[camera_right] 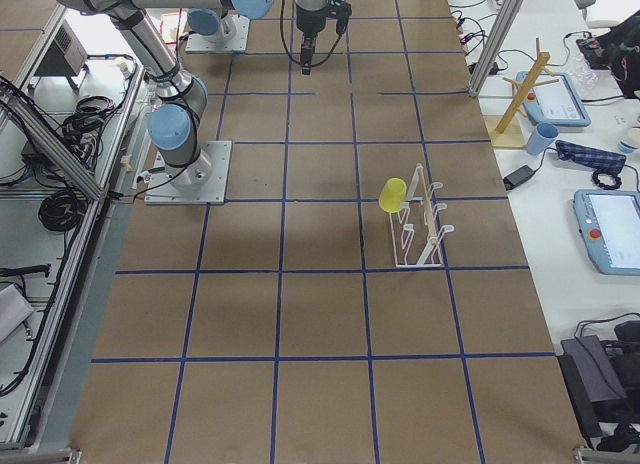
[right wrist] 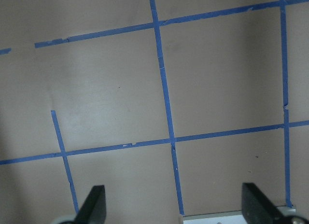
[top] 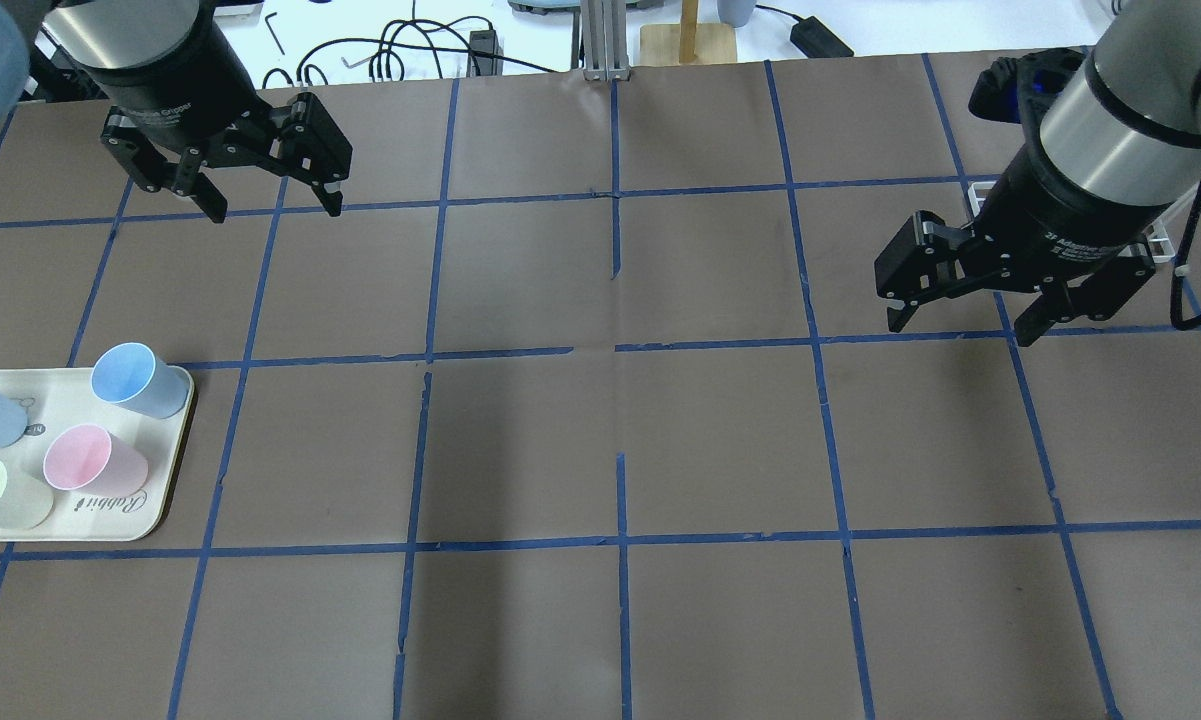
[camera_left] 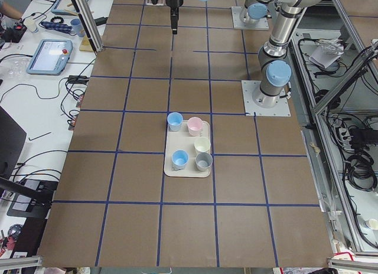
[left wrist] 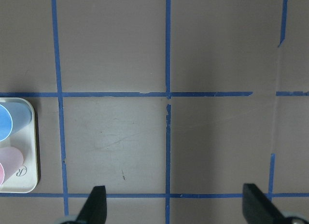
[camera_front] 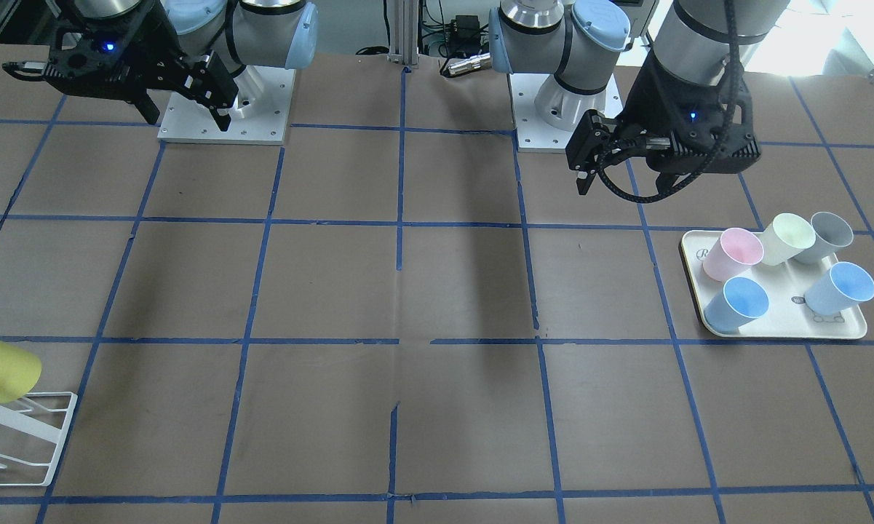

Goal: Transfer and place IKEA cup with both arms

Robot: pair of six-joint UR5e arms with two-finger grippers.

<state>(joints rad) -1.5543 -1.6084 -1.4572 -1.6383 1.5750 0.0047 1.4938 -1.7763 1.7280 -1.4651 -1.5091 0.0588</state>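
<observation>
The lemon-yellow IKEA cup (camera_front: 1, 370) hangs tilted on a white wire rack (camera_front: 22, 437) at the table edge on my right side; it also shows in the exterior right view (camera_right: 392, 194). My right gripper (top: 960, 330) is open and empty, held above the table nearer to me than the rack. My left gripper (top: 275, 210) is open and empty, held above the table on my left side, to the right of the tray. In both wrist views the fingers (left wrist: 96, 207) (right wrist: 94, 204) stand wide apart with nothing between them.
A cream tray (top: 165, 500) on my left holds a pink cup (top: 93, 460), two blue cups (top: 138, 378), a pale cream cup (camera_front: 787, 238) and a grey cup (camera_front: 827, 235). Brown paper with blue tape grid lines covers the table.
</observation>
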